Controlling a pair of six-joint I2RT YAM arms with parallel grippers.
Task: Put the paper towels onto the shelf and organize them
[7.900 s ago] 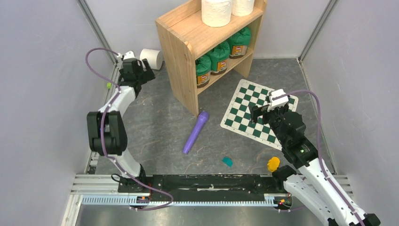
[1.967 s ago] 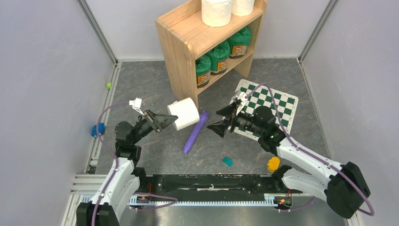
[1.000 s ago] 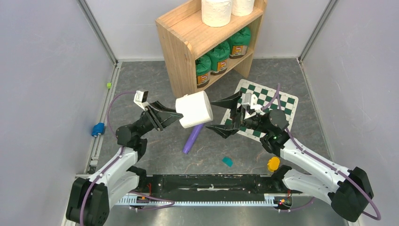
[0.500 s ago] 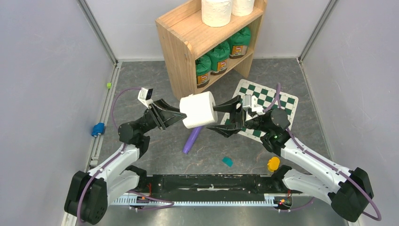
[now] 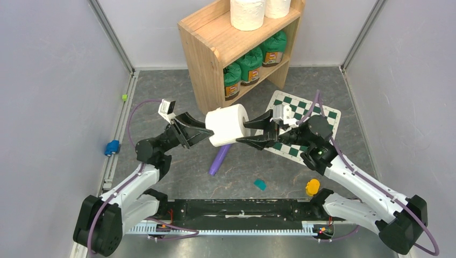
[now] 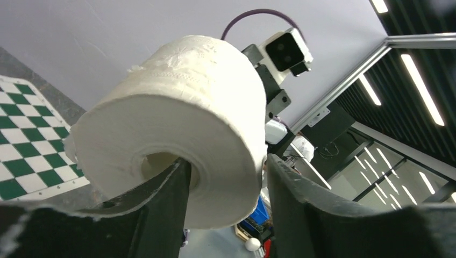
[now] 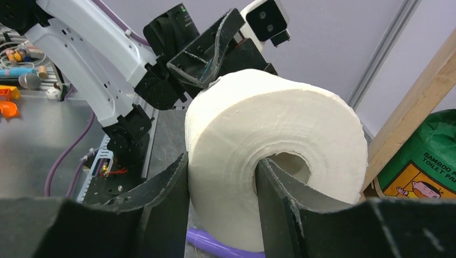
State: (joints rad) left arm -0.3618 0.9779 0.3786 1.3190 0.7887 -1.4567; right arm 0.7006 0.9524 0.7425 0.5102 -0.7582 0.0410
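Observation:
One white paper towel roll (image 5: 228, 124) hangs in the air in front of the shelf (image 5: 207, 59), between my two grippers. My right gripper (image 5: 244, 133) is shut on its wall. In the right wrist view this gripper (image 7: 221, 160) has one finger inside the core and the other pressed on the outside of the roll (image 7: 279, 140). My left gripper (image 5: 207, 133) is open. In the left wrist view the left gripper (image 6: 228, 161) has one finger in the core of the roll (image 6: 177, 123), the other just off its side. Two more rolls (image 5: 248, 13) (image 5: 278, 6) stand on the shelf's top board.
Green canisters (image 5: 250, 64) fill the shelf's lower tier. A checkered board (image 5: 293, 105) lies on the floor to the right and a purple cylinder (image 5: 219, 158) lies under the roll. Small teal (image 5: 260, 184), yellow (image 5: 312, 187) and blue (image 5: 112, 147) items lie nearby.
The left arm carried the roll up and right to the right gripper. The right jaws closed on the roll's wall while the left jaws spread apart.

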